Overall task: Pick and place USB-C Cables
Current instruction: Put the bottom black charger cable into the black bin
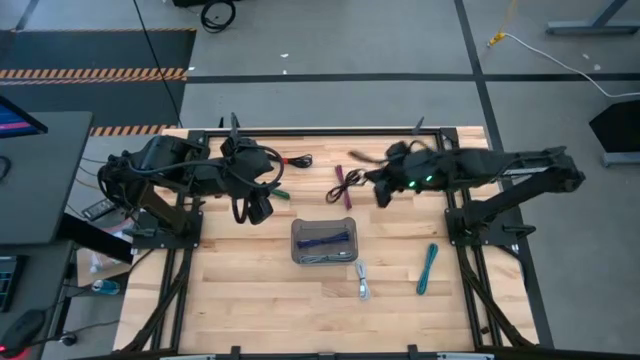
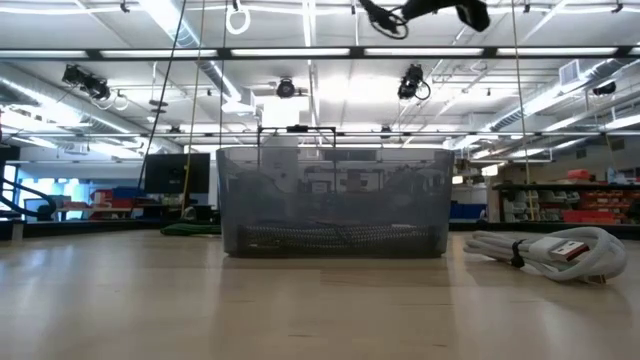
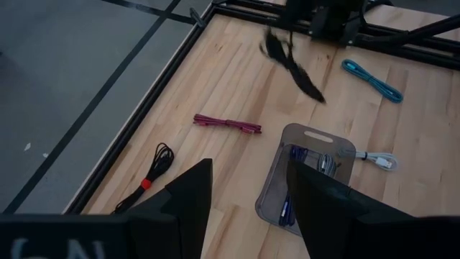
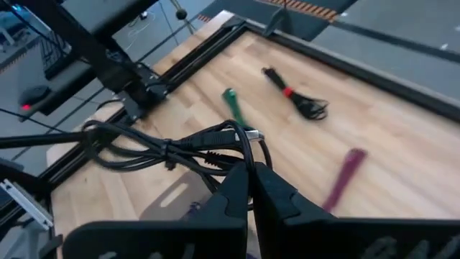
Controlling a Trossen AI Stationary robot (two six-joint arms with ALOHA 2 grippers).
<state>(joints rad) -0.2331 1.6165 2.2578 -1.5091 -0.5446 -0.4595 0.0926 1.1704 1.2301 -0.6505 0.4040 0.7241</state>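
I have a black cable (image 4: 180, 152) pinched between the fingers of my right end effector (image 4: 251, 188), its loops hanging loose ahead of the fingertips, lifted clear of the tabletop (image 1: 250, 300). From above, that end effector (image 1: 383, 192) sits near the far side of the tabletop, and the translucent tray (image 1: 324, 243) lies nearer the front and toward my left arm, so the carry runs diagonally that way. The tray's long axis runs across the tabletop, and it already holds what looks like a blue cable (image 1: 325, 239), though I can't sort the contents clearly. My right arm is the nearer one for this drop.

Outward from there: the maroon cable (image 1: 343, 184) lies just beside my right end effector, the black-red cable (image 1: 296, 160) and green cable (image 4: 233, 103) farther over, the white cable (image 1: 361, 280) and teal cable (image 1: 428, 268) near the front. My left end effector (image 3: 248, 198) hangs spread and empty over the tabletop's left side.
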